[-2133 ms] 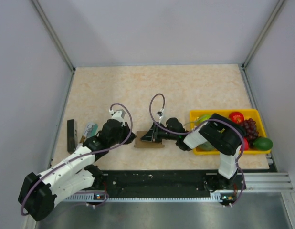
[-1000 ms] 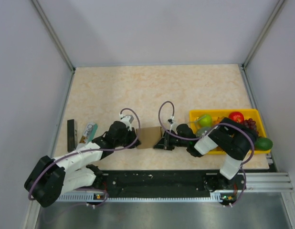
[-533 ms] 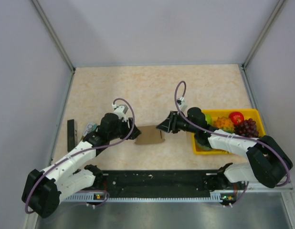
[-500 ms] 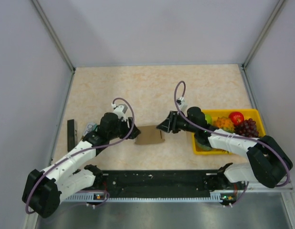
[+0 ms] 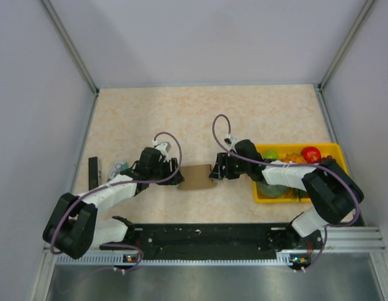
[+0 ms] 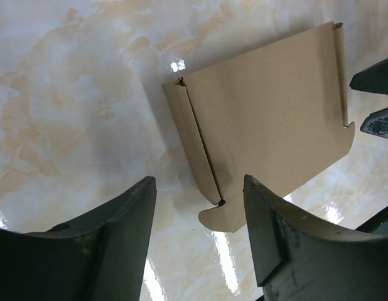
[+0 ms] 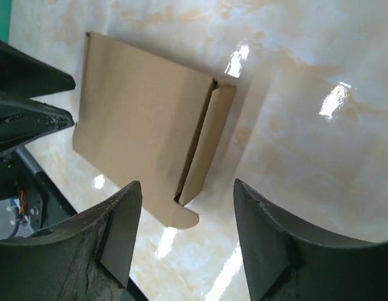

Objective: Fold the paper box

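- The paper box (image 5: pixel 197 177), a thin flat piece of plain brown cardboard, lies flat on the beige marbled worktop (image 5: pixel 213 113), in its near half and between the two arms.
- In the left wrist view the paper box (image 6: pixel 269 119) shows a narrow creased strip along the edge nearest that camera and a small rounded tab at one corner.
- The right wrist view shows the paper box (image 7: pixel 140 132) with a similar strip and tab on the edge facing that camera.
- The left gripper (image 5: pixel 175 177) sits low at the left edge of the paper box, jaws parted. From its own camera the left gripper (image 6: pixel 197 188) has the strip edge of the box lying in the gap between its dark fingers. Whether they touch the cardboard cannot be told.
- The right gripper (image 5: pixel 216 172) sits at the right edge of the paper box, jaws also spread wide. In its wrist view the right gripper (image 7: pixel 186 188) frames the tab corner of the box.
- Each wrist view catches the other arm's dark fingertips at the far edge of the box.
- A yellow plastic tray (image 5: pixel 329 148) holding fruit, among it a round red fruit (image 5: pixel 311 154), stands to the right of the paper box, partly behind the right arm.
- A small teal-and-white packet (image 5: pixel 118 168) lies well left of the paper box, with a black rectangular block (image 5: pixel 93 175) just beyond it.
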Motion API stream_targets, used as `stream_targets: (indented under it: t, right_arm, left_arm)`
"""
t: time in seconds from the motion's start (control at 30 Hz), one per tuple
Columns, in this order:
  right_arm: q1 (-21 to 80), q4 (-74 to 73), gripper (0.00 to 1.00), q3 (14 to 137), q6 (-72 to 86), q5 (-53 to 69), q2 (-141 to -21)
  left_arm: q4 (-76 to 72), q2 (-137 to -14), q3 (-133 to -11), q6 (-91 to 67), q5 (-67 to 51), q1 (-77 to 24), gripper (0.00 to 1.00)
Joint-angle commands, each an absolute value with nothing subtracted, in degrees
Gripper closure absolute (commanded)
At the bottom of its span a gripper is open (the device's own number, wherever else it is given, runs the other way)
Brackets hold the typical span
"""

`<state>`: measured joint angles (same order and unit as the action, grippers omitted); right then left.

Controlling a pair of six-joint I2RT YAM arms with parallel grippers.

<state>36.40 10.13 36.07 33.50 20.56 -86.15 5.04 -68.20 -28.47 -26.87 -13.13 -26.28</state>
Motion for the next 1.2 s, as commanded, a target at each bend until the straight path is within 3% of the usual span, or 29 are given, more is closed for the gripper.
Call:
stream_targets:
  t: [0.0, 0.07, 0.23, 0.53, 0.67, 0.77, 0.83, 1.17]
  right_arm:
    - [37.0, 7.7, 0.42, 42.0, 30.3, 17.4, -88.5]
    - [38.3, 5.5, 0.43, 43.1, 30.8, 15.1, -88.9]
    - [41.1, -2.0, 0.46, 49.4, 30.3, 8.4, -92.4]
    - [46.1, -8.0, 0.48, 56.9, 31.4, 3.7, -96.4]
    - [48.4, -8.3, 0.51, 57.7, 32.5, 2.9, -96.1]
    - [50.9, -9.4, 0.63, 59.6, 34.7, 0.8, -96.9]
    - [52.2, -9.5, 0.66, 60.6, 36.5, 0.3, -98.1]
    - [55.5, -2.6, 0.73, 60.4, 39.4, -1.4, -99.6]
  left_arm:
    - [-1.6, -72.5, -30.7, -26.5, -16.3, -26.2, 0.42]
    - [-2.5, -74.5, -30.9, -27.4, -16.3, -26.3, 0.43]
    - [-3.2, -77.2, -32.0, -28.4, -14.0, -27.6, 0.34]
    - [-0.3, -78.9, -35.6, -28.5, -9.6, -31.1, 0.36]
    - [-1.2, -79.6, -35.5, -28.9, -10.2, -31.7, 0.46]
    - [-2.8, -80.9, -35.5, -30.1, -10.3, -33.4, 0.55]
    - [-3.2, -82.2, -36.2, -31.1, -9.9, -35.5, 0.62]
    - [-7.7, -82.2, -35.1, -34.1, -10.2, -39.5, 0.67]
